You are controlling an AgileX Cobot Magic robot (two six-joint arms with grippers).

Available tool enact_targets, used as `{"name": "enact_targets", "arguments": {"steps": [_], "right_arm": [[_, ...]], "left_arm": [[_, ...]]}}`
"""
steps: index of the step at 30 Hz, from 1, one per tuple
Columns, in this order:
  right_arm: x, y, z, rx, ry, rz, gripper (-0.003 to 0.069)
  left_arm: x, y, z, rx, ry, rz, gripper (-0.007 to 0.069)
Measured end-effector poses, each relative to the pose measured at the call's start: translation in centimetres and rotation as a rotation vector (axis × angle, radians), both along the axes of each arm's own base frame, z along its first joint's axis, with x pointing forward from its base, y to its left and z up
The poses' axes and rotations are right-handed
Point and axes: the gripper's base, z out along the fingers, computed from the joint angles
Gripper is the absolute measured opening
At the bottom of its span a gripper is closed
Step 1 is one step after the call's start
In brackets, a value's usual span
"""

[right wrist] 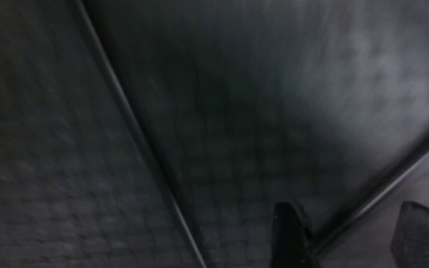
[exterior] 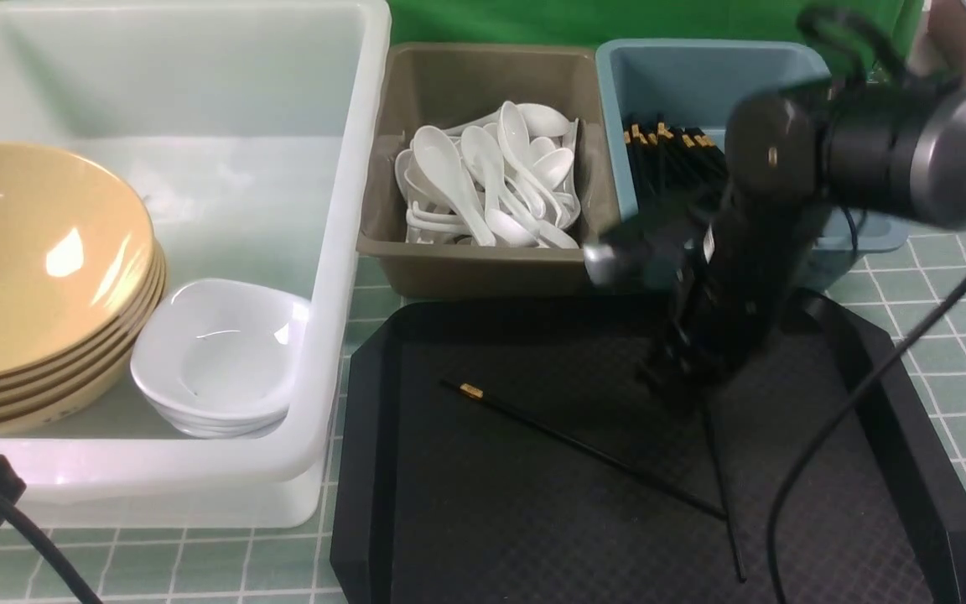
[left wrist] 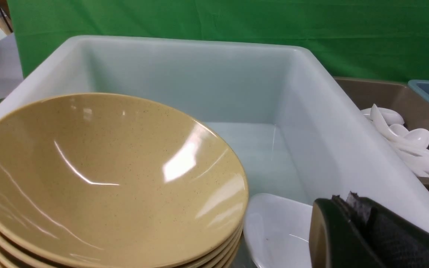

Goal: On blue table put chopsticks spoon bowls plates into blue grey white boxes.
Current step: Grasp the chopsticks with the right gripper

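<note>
At lower left, the left hand (left wrist: pixel 343 208) is seen pressed shut, empty, near the bowls (exterior: pixel 30 260) and plates (exterior: pixel 219 356) stacked in the white tub (exterior: pixel 361 168). On the black tray (exterior: pixel 533 537), 1 chopstick (exterior: pixel 584 449) is laid diagonally, gold band toward upper left. A 2nd chopstick (exterior: pixel 734 545) is laid almost vertically in the frame. Over the tray the right hand (exterior: pixel 684 369) is held spread, empty.

2 chopsticks (exterior: pixel 584 450) lie on tray (exterior: pixel 483 528).
</note>
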Motion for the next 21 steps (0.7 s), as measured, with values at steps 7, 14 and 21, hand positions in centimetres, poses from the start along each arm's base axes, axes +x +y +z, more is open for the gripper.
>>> {"name": "enact_targets", "arguments": {"steps": [7,14,21], "right_arm": [[-1.0,-0.6,-2.1,-0.003,-0.018,-0.045,0.0349],[-2.1,0.5,-1.6,0.010,-0.002,0.067,0.0090],[-3.6,0.2,4.7,0.105,-0.193,0.084,0.0068]], "left_arm": [[0.0,0.0,-0.1,-0.002,0.007,-0.003,0.0003],[0.0,0.0,-0.1,-0.002,0.011,-0.005,0.0003],[0.0,0.0,-0.1,-0.002,0.011,-0.005,0.0003]]}}
